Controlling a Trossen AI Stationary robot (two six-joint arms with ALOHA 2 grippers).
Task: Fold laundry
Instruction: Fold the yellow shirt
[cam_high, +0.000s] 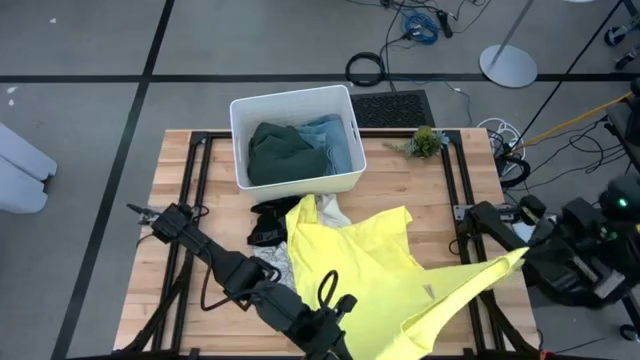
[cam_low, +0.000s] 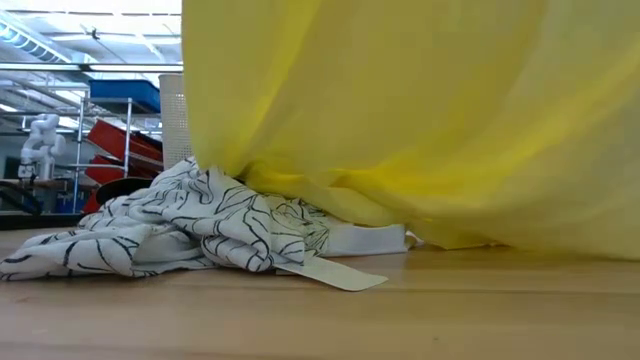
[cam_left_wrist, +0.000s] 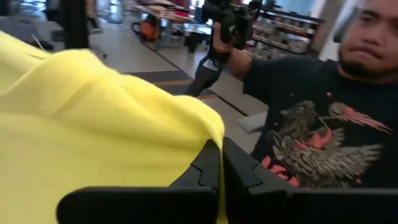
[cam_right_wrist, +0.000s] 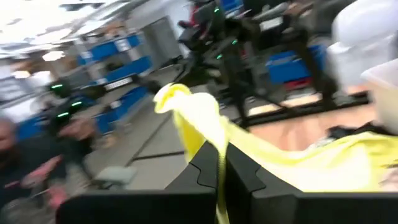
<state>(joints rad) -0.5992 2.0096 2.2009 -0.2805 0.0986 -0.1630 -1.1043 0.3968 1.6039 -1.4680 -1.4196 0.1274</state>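
Note:
A bright yellow garment is stretched over the middle of the wooden table, held up between both shut grippers. My left gripper is at the near edge. My right gripper is at the table's right side. In the low view the yellow cloth hangs like a curtain, its lower folds resting on the table and on a white, grey-patterned garment. A black garment lies beside the patterned garment. A dark green garment and a light blue garment lie in the white bin. My left gripper pinches a fold of the yellow garment between its two shut fingers, which point level. The cloth bulges up to one side of the fingers, lifted off the table here. One layer or several, I cannot tell. My right gripper pinches a corner of the yellow garment between its two shut fingers, pointing level. A tuft of the corner sticks up past the fingertips. From there the cloth runs as a drawn-out strip toward the table's middle.
The white bin stands at the far middle of the table. A small green plant sits at the far right, with a black mat behind the table. Black frame rails run along both sides. A person stands beyond the near edge.

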